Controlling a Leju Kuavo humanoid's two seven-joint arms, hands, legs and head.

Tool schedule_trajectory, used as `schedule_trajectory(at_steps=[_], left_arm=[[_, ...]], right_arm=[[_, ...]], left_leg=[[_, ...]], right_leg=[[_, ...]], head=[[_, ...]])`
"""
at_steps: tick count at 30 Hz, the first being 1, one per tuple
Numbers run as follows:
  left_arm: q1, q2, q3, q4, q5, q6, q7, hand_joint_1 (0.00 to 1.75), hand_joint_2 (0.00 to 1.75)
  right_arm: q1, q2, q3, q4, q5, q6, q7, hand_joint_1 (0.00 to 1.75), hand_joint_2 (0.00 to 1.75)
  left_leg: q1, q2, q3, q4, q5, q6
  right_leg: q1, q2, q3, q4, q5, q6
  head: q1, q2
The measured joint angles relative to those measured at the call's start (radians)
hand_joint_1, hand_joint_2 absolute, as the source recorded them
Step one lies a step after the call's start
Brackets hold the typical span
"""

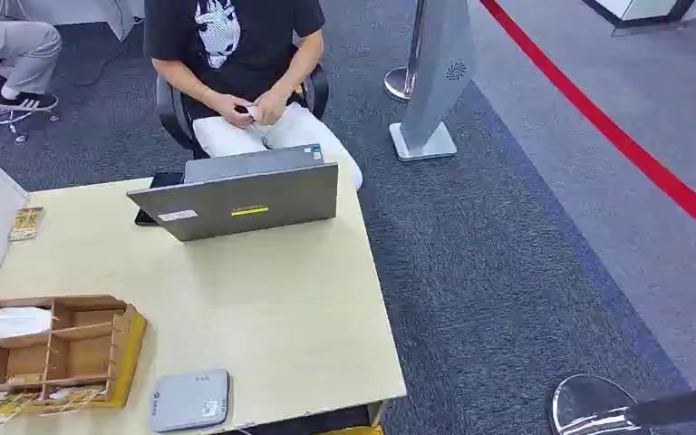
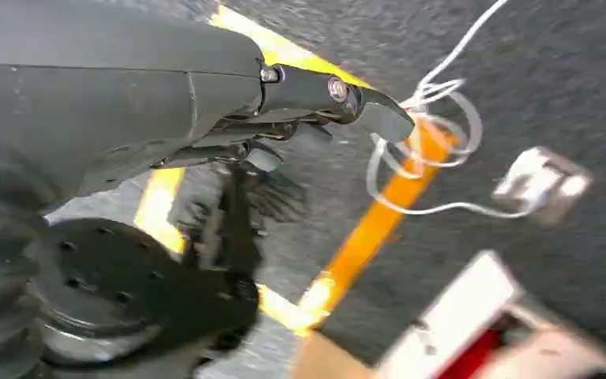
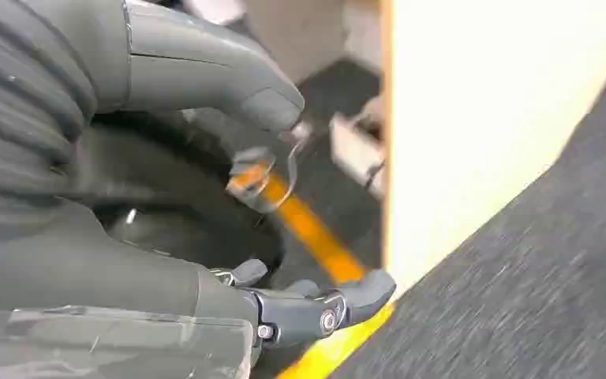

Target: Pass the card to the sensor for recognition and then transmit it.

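Left hand [image 2: 205,95] hangs over floor, fingers apart, empty. Right hand [image 3: 205,197] beside surface [image 1: 263,290] edge, fingers spread, empty. Seated person's hands [image 1: 256,109] hold small white item, possibly card; cannot confirm. Grey sensor [image 1: 189,400] at near edge, marking unreadable. Laptop [image 1: 245,195] yellow label illegible.

You're looking at dark grey carpet [image 1: 471,263] crossed by a red barrier belt [image 1: 616,136], a pale wood surface [image 1: 272,299], and an office chair [image 1: 174,113] behind it.
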Motion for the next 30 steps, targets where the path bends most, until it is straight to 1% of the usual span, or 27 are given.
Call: schedule_trajectory(at_steps=[5, 8, 12, 14, 15, 16, 18, 19, 21, 23, 25, 26, 29, 30], left_arm=[[-0.003, -0.044, 0.078, -0.037, 0.01, -0.005, -0.074, 0.0, 1.75], [-0.008, -0.061, 0.11, -0.048, 0.007, -0.01, -0.109, 0.0, 1.75], [-0.022, -0.091, 0.174, -0.064, -0.031, -0.025, -0.179, 0.0, 1.75], [-0.027, -0.105, 0.21, -0.072, -0.048, -0.017, -0.196, 0.0, 1.75], [-0.024, -0.109, 0.21, -0.081, -0.05, -0.003, -0.195, 0.0, 1.75], [-0.021, -0.117, 0.213, -0.101, -0.053, 0.03, -0.194, 0.0, 1.75], [-0.019, -0.135, 0.226, -0.136, -0.078, 0.13, -0.193, 0.0, 1.75], [-0.017, -0.14, 0.23, -0.146, -0.095, 0.167, -0.194, 0.0, 1.75], [-0.013, -0.148, 0.233, -0.165, -0.125, 0.187, -0.199, 0.0, 1.75], [-0.013, -0.152, 0.238, -0.181, -0.164, 0.202, -0.223, 0.0, 1.75], [-0.016, -0.157, 0.247, -0.186, -0.21, 0.2, -0.267, 0.0, 1.75], [-0.018, -0.158, 0.254, -0.186, -0.229, 0.188, -0.292, 0.0, 1.75], [-0.033, -0.162, 0.291, -0.184, -0.316, 0.103, -0.405, 0.0, 1.75], [-0.043, -0.166, 0.31, -0.182, -0.336, 0.081, -0.431, 0.0, 1.75]], right_arm=[[0.026, 0.045, -0.038, -0.089, -0.047, 0.06, -0.008, 0.0, 1.75], [0.036, 0.063, -0.049, -0.123, -0.053, 0.074, -0.011, 0.0, 1.75], [0.066, 0.093, -0.055, -0.19, -0.051, 0.076, -0.025, 0.0, 1.75], [0.074, 0.105, -0.056, -0.222, -0.051, 0.075, -0.029, 0.0, 1.75], [0.076, 0.107, -0.056, -0.229, -0.05, 0.074, -0.029, 0.0, 1.75], [0.086, 0.116, -0.062, -0.251, -0.048, 0.072, -0.029, 0.0, 1.75], [0.099, 0.132, -0.073, -0.297, -0.04, 0.053, -0.03, 0.0, 1.75], [0.101, 0.132, -0.074, -0.307, -0.036, 0.046, -0.031, 0.0, 1.75], [0.112, 0.132, -0.076, -0.332, -0.029, 0.032, -0.036, 0.0, 1.75], [0.122, 0.133, -0.076, -0.355, -0.027, 0.01, -0.042, 0.0, 1.75], [0.134, 0.134, -0.072, -0.377, -0.007, -0.015, -0.053, 0.0, 1.75], [0.141, 0.134, -0.067, -0.385, 0.002, -0.026, -0.058, 0.0, 1.75], [0.15, 0.134, -0.05, -0.4, 0.042, -0.059, -0.074, 0.0, 1.75], [0.151, 0.134, -0.045, -0.403, 0.048, -0.066, -0.079, 0.0, 1.75]], left_leg=[[0.0, 0.0, 0.0, 0.0, 0.0, 0.0], [0.0, 0.0, 0.0, 0.0, 0.0, 0.0], [0.0, 0.0, 0.0, 0.0, 0.0, 0.0], [0.0, 0.0, 0.0, 0.0, 0.0, 0.0], [0.0, 0.001, 0.0, 0.0, 0.0, 0.0], [0.0, 0.0, 0.0, 0.0, 0.0, 0.0], [0.0, -0.001, 0.0, 0.0, 0.0, 0.0], [0.0, -0.001, 0.0, 0.0, 0.0, 0.0], [0.0, -0.001, 0.0, 0.0, 0.0, 0.0], [0.0, -0.002, 0.0, 0.0, 0.0, 0.0], [0.0, -0.001, 0.0, 0.0, 0.0, 0.0], [0.0, -0.001, 0.0, 0.0, 0.0, 0.0], [0.0, -0.001, 0.0, 0.0, 0.0, 0.0], [0.0, -0.001, 0.0, 0.0, 0.0, 0.0]], right_leg=[[0.0, 0.0, 0.0, 0.0, 0.0, 0.0], [0.0, 0.0, 0.0, 0.0, 0.0, 0.0], [0.0, 0.0, 0.0, 0.0, 0.0, 0.0], [0.0, 0.0, 0.002, 0.0, 0.0, 0.0], [0.0, 0.001, 0.001, 0.0, 0.0, 0.0], [0.0, 0.0, 0.001, 0.0, 0.0, 0.0], [0.0, -0.001, 0.001, 0.0, 0.0, 0.0], [0.0, -0.001, 0.002, 0.0, 0.0, 0.0], [0.0, -0.001, 0.001, 0.0, 0.0, 0.0], [0.0, -0.001, 0.001, 0.0, 0.0, 0.0], [0.0, -0.001, 0.001, 0.0, 0.0, 0.0], [0.0, -0.001, 0.001, 0.0, 0.0, 0.0], [0.0, -0.001, 0.001, 0.0, 0.0, 0.0], [0.0, -0.001, 0.001, 0.0, 0.0, 0.0]], head=[[0.0, 0.0], [0.0, 0.0], [0.0, 0.0], [0.0, 0.0], [0.0, 0.0], [0.0, 0.0], [0.0, 0.0], [0.0, 0.0], [0.001, 0.0], [0.0, 0.0], [0.0, 0.0], [0.0, 0.0], [0.0, 0.0], [0.0, 0.0]])
